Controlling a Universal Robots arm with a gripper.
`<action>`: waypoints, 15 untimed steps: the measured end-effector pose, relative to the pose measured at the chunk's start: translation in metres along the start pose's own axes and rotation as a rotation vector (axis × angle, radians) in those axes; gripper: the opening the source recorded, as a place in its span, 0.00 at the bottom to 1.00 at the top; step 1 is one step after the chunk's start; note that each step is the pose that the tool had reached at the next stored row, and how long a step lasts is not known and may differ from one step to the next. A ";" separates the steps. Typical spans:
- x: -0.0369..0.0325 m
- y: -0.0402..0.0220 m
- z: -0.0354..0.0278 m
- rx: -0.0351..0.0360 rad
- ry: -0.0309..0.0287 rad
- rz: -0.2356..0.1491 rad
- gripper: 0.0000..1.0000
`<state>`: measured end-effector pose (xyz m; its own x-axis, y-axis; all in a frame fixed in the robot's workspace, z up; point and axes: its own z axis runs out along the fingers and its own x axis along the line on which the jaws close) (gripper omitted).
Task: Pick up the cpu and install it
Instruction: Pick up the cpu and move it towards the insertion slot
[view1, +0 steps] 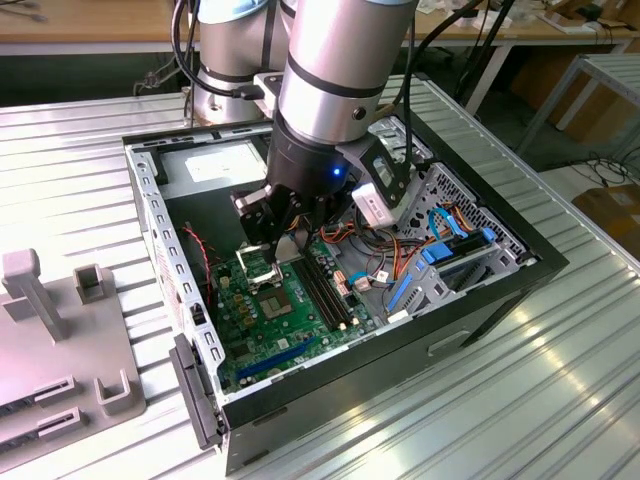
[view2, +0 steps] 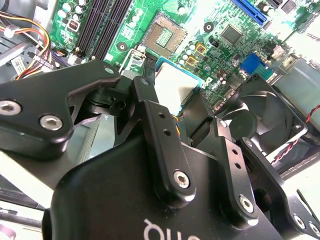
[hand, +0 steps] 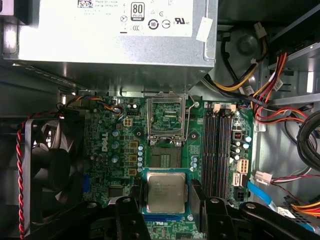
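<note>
The cpu (hand: 165, 191), a small silver-grey square chip, is held flat between my gripper's (hand: 165, 196) two black fingers (hand: 131, 207), which are shut on its opposite edges. It hangs above the green motherboard (hand: 112, 150), a short way from the open socket (hand: 167, 152), whose metal load plate (hand: 167, 116) is flipped up. In the second wrist view the cpu (view2: 176, 82) sits in the gripper (view2: 172, 94), with the bare socket (view2: 163, 35) beyond it. In the exterior view the gripper (view1: 284, 240) is down inside the open computer case (view1: 400, 350), just above the socket (view1: 272, 298).
A grey power supply (hand: 115, 35) lies beyond the socket. A black fan (hand: 50, 165) is on one side and memory slots (hand: 217, 145) and coloured cables (hand: 267, 85) on the other. Grey fixtures (view1: 60, 330) stand on the ribbed table at the exterior view's left.
</note>
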<state>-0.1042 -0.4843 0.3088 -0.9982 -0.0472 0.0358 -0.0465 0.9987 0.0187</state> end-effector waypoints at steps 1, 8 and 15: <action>0.0000 0.0000 0.0000 0.0000 0.0000 0.000 0.47; 0.0000 0.0000 0.0002 0.0000 0.0000 0.000 0.47; -0.0001 -0.0001 0.0030 0.0000 0.0000 0.000 0.47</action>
<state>-0.1042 -0.4843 0.3058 -0.9982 -0.0471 0.0358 -0.0465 0.9987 0.0187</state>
